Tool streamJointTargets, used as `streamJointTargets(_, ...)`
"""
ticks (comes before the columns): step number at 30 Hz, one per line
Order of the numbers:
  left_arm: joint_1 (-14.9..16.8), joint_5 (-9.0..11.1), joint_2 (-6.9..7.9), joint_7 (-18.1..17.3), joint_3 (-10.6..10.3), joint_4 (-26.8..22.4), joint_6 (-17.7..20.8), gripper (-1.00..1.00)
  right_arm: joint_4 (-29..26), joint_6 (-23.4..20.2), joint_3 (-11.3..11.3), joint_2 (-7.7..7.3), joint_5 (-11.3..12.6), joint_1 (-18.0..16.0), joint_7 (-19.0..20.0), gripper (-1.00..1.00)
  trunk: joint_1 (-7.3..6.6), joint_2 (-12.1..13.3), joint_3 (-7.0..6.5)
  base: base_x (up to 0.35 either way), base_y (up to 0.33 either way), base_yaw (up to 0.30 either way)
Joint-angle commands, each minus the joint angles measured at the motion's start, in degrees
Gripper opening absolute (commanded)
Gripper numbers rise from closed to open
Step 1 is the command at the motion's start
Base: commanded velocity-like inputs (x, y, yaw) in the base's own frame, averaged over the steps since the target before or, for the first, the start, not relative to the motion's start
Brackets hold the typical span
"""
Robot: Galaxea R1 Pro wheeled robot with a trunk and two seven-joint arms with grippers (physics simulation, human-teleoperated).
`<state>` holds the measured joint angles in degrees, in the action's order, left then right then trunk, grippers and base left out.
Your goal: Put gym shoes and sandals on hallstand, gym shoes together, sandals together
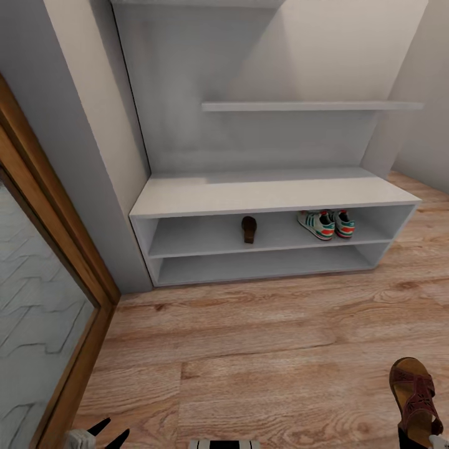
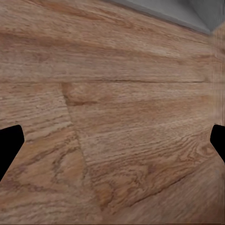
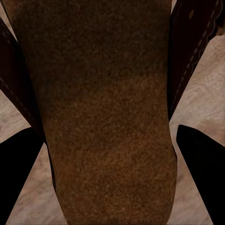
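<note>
The pale grey hallstand [image 1: 268, 193] stands against the wall ahead. On its upper open shelf, two cream gym shoes [image 1: 317, 224] [image 1: 343, 223] sit side by side at the right. One dark brown sandal [image 1: 249, 229] lies alone near the shelf's middle. The other sandal [image 1: 415, 396] hangs over the corridor floor [image 1: 262, 337] at the lower right, with my right gripper [image 1: 423, 436] shut on its heel end. Its tan insole [image 3: 103, 93] lies between the black fingers [image 3: 201, 173]. My left gripper [image 1: 114, 429] is open over bare planks [image 2: 117, 93], its fingers spread wide.
A wood-framed glass panel [image 1: 37, 299] runs along the left, with a wall corner [image 1: 112, 187] between it and the rack. The rack's lower shelf [image 1: 262, 265] holds nothing. A wall shelf [image 1: 312, 106] juts out above the bench top. Open floor lies between me and the rack.
</note>
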<state>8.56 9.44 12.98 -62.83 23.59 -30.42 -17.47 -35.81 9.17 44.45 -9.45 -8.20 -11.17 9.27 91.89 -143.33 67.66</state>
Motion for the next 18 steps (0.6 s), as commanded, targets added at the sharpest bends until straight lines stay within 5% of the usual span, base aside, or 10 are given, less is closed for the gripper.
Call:
streamJointTargets(1,0.1,-1.12,-0.58,-0.28,-0.05,0.18,-0.23,1.0,0.08,0.24,0.29,0.97,-0.67,-0.08,0.6,-1.0,-0.01,-0.02,0.04,0.0,0.0,0.0)
streamJointTargets(4,0.07,-1.22,-0.65,-0.48,-0.04,0.42,-0.4,1.0,-0.03,0.22,-2.45,2.69,-0.73,-0.08,0.61,-1.0,-0.01,-0.02,0.04,0.0,0.0,0.0)
streamJointTargets(7,-0.1,-1.25,-0.66,-0.7,-0.02,0.56,-0.56,1.0,-0.77,0.05,-8.58,4.44,-0.73,-0.09,0.38,-1.0,-0.01,-0.02,0.04,0.0,0.0,0.0)
streamJointTargets(9,-0.38,-1.26,-0.62,-0.86,-0.01,0.55,-0.72,1.0,-1.71,-0.56,-16.39,6.2,-0.7,-0.26,0.04,-1.0,-0.01,-0.02,0.04,0.0,0.0,0.0)
streamJointTargets(12,-0.61,-1.27,-0.6,-1.0,-0.02,0.65,-0.86,1.0,-2.32,-2.78,-22.72,8.21,-0.64,-1.24,-0.88,-1.0,-0.01,-0.02,0.04,0.0,0.0,0.0)
streamJointTargets(14,-0.68,-1.27,-0.6,-1.07,-0.03,0.73,-0.92,1.0,-2.82,-6.2,-25.71,10.35,-0.66,-3.1,-2.54,-1.0,-0.01,-0.02,0.04,0.0,0.0,0.0)
streamJointTargets(18,-0.72,-1.27,-0.59,-1.15,-0.03,0.78,-0.96,1.0,-3.42,-13.81,-28.02,14.37,-0.67,-7.5,-7.06,-1.0,-0.01,-0.02,0.04,0.0,0.0,0.0)
